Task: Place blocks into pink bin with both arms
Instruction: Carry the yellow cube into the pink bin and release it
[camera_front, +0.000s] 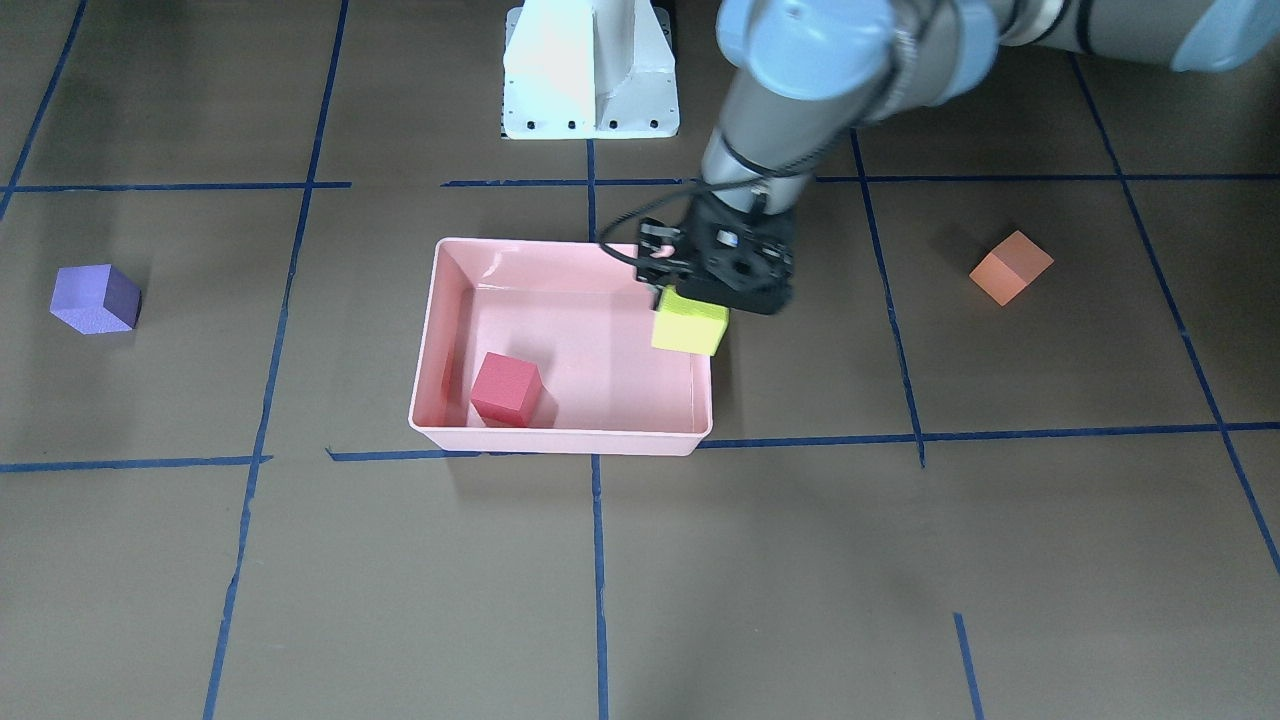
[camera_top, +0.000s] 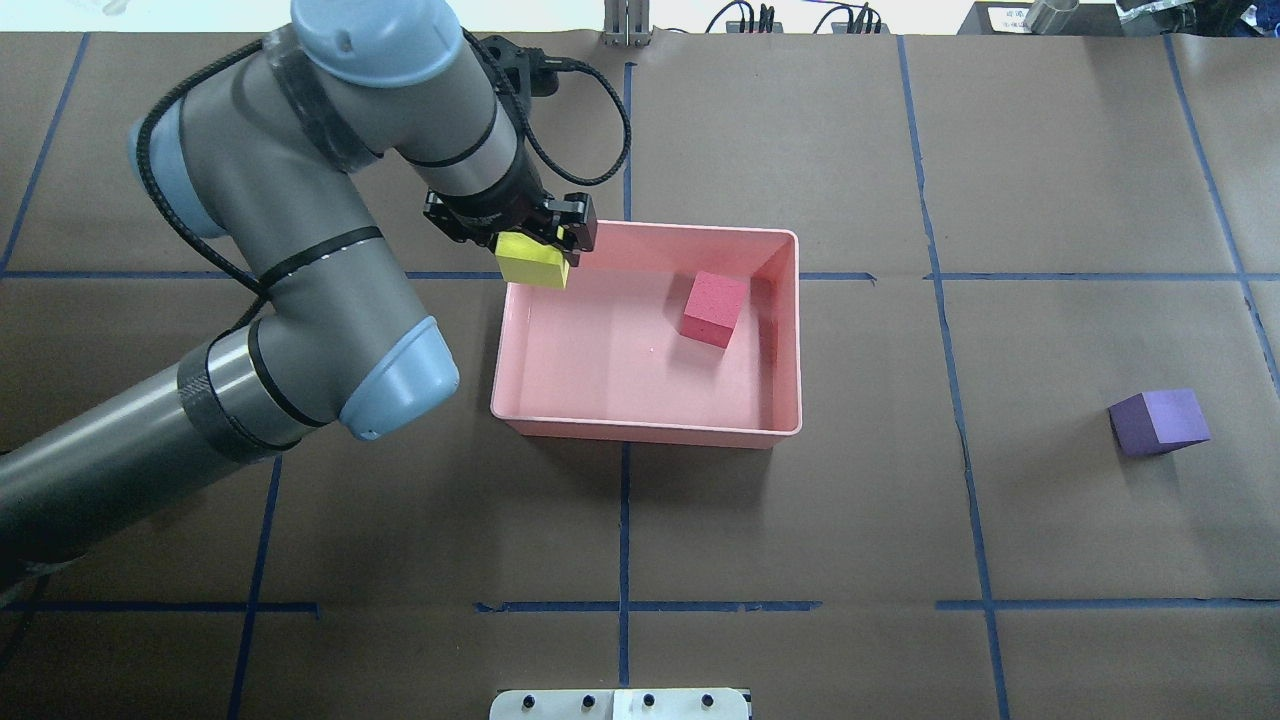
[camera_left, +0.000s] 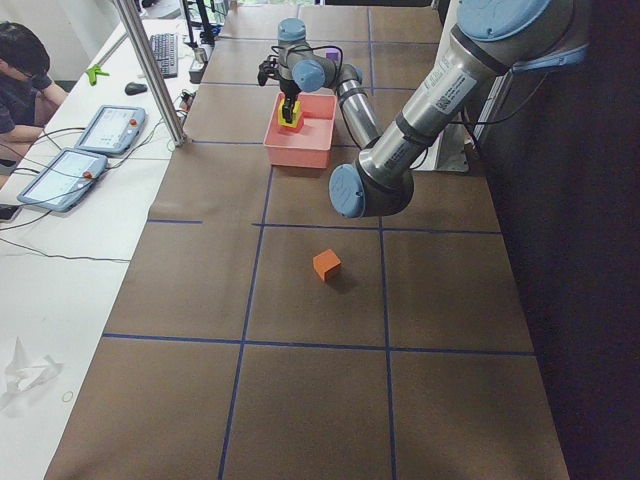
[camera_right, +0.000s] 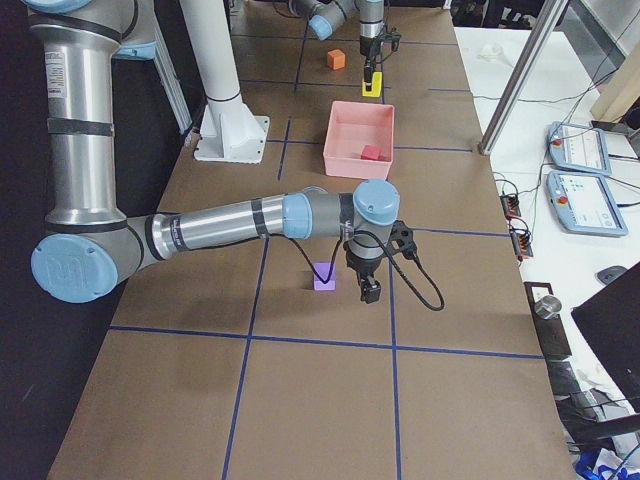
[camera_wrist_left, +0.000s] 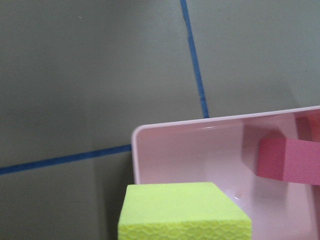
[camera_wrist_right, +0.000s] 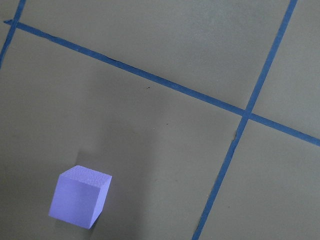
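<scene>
On my feed almost nothing is legible. The only sign I can find is a white emblem on the light-blue joint cap of the right arm, well apart from the pink bin on the camera's side. Its letters are too blurred to spell. The tablet beside the bin shows writing too small to read.

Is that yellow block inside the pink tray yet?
Not yet: the left gripper is letting go of the yellow-green block above a corner of the pink bin.

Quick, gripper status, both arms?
Left gripper: opening, letting go of the yellow-green matte foam cube.
Right gripper: cannot tell; seen only in the side view.
</scene>
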